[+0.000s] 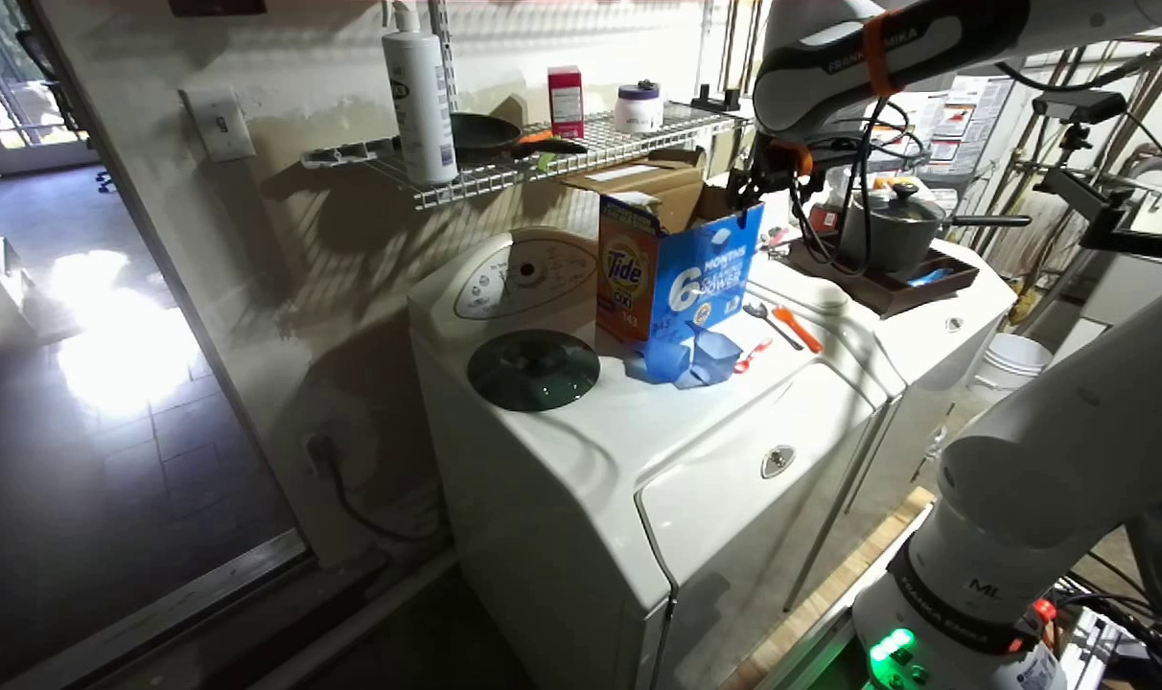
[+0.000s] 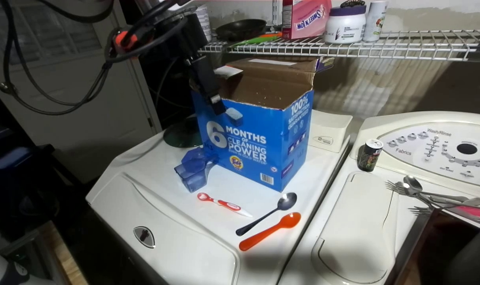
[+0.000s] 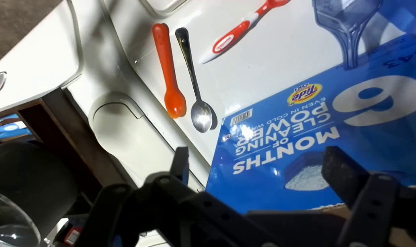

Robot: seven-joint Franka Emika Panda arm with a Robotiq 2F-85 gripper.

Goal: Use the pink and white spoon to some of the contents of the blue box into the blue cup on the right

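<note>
Downward angles the arm (image 1: pixel 902 48), claw (image 3: pixel 256 159) spread apart near the top of the blue box (image 2: pixel 256 136).

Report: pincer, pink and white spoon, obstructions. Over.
Pincer open, empty, near top edge of blue box. Pink and white spoon lying on white appliance, not yet gripped. Nothing seen covering it; dark spoon, orange spoon close by.

The upright, bright blue cardboard carton (image 2: pixel 260 130) reads "6 MONTHS OF CLEANING POWER EVEN IN COLD WATER" above a round "Tide" logo, with "100% SATISFACTION GUARANTEED" on its narrow side. In an exterior view its orange panel (image 1: pixel 626 273) shows "Tide", "OXI" and "143". The pink cardboard packet (image 2: pixel 309 18) says "SWEET'N LOW"; the oval white control panel (image 2: pixel 446 154), "Wash/Rinse" and "Fabrics". The white robot arm (image 1: pixel 1051 460) bears "FRANKA EMIKA" and "ML".
</note>
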